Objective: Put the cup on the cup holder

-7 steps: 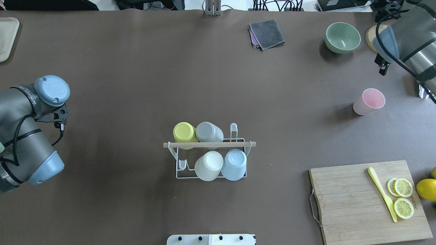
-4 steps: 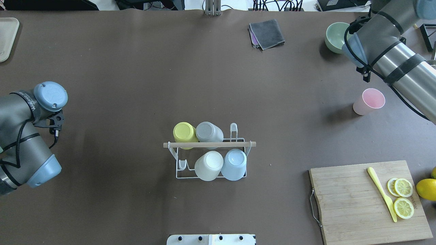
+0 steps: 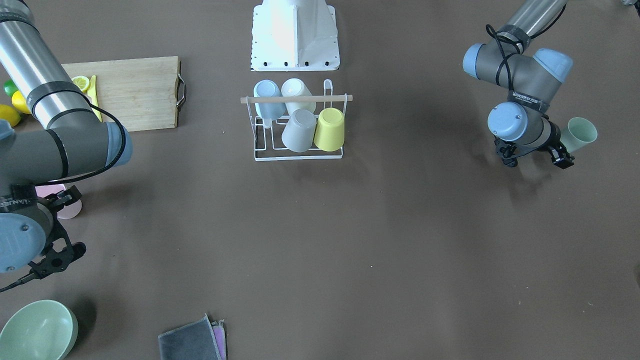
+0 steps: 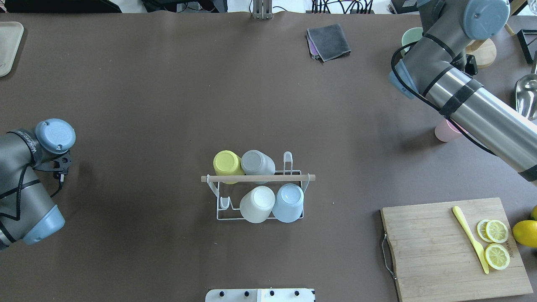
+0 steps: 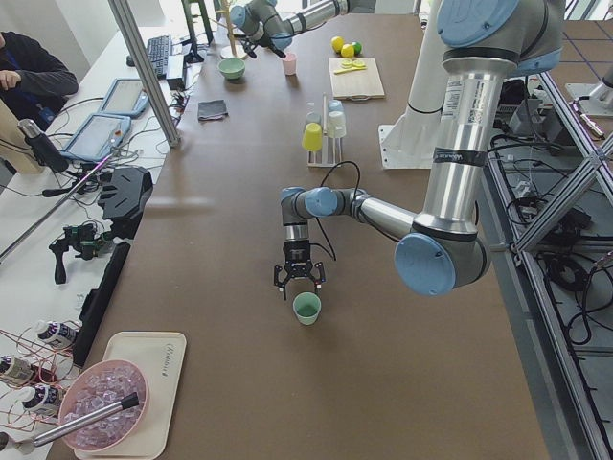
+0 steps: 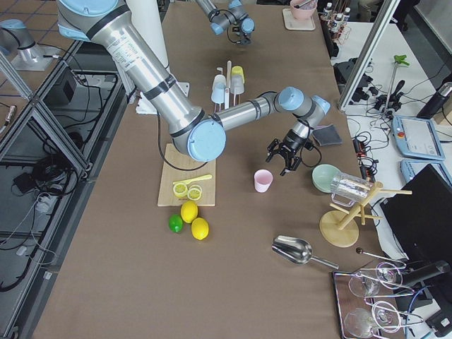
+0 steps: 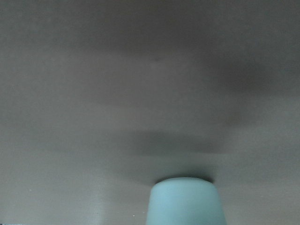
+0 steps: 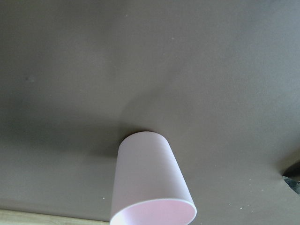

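Observation:
The white wire cup holder (image 4: pixel 294 173) with a wooden rod (image 3: pixel 297 98) stands mid-table and holds yellow, grey, white and blue cups upside down. A pink cup (image 6: pixel 263 180) stands upright at the right, partly hidden under my right arm in the overhead view (image 4: pixel 441 132); the right wrist view (image 8: pixel 150 187) shows it close. My right gripper (image 3: pixel 62 225) is open beside it, not touching. A mint cup (image 3: pixel 580 134) stands at the far left and shows low in the left wrist view (image 7: pixel 185 201). My left gripper (image 3: pixel 535 160) is open, just beside it.
A wooden cutting board (image 4: pixel 440 251) with lemon slices and a yellow knife lies at the near right, with a lemon (image 4: pixel 525 233) beside it. A green bowl (image 3: pixel 37 330), a grey cloth (image 4: pixel 329 40) and a wooden stand lie at the far right. A beige tray (image 4: pixel 8 46) is far left.
My right arm has swung in over the table's right side and now covers part of the pink cup and the green bowl. My left wrist has moved back towards the robot.

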Robot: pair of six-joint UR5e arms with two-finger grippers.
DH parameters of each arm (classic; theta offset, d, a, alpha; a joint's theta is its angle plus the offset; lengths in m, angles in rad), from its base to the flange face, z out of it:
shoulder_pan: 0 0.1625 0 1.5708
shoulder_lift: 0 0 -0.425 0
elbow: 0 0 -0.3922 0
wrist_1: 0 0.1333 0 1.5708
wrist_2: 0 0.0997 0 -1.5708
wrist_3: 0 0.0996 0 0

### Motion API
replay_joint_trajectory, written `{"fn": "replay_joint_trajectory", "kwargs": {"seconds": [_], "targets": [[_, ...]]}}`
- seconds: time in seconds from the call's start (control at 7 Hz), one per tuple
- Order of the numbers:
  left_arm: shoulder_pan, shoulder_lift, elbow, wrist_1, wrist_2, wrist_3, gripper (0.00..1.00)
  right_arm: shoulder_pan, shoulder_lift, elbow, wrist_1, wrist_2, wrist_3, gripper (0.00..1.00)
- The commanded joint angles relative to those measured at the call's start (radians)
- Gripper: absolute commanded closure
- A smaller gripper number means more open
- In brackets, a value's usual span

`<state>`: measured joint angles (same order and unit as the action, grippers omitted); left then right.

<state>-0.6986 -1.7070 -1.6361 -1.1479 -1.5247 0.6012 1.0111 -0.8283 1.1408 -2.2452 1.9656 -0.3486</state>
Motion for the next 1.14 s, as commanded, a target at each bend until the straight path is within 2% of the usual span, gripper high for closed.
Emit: {"fn": "replay_joint_trajectory", "kwargs": {"seconds": [0.0, 0.57, 0.71, 1.0], "targets": [[0.028, 0.036, -0.002, -0.004, 0.000, -0.006, 0.02, -0.028, 0.048, -0.111, 0.012, -0.050, -0.157, 0.00], [0.028, 0.075, -0.002, -0.038, 0.000, -0.005, 0.02, -0.055, 0.072, -0.154, 0.012, -0.062, -0.176, 0.02], [0.028, 0.076, 0.005, -0.055, 0.000, -0.005, 0.02, -0.083, 0.102, -0.185, 0.012, -0.126, -0.178, 0.02], [0.028, 0.079, 0.013, -0.056, 0.000, -0.003, 0.02, -0.112, 0.107, -0.210, 0.013, -0.178, -0.196, 0.02]]}}
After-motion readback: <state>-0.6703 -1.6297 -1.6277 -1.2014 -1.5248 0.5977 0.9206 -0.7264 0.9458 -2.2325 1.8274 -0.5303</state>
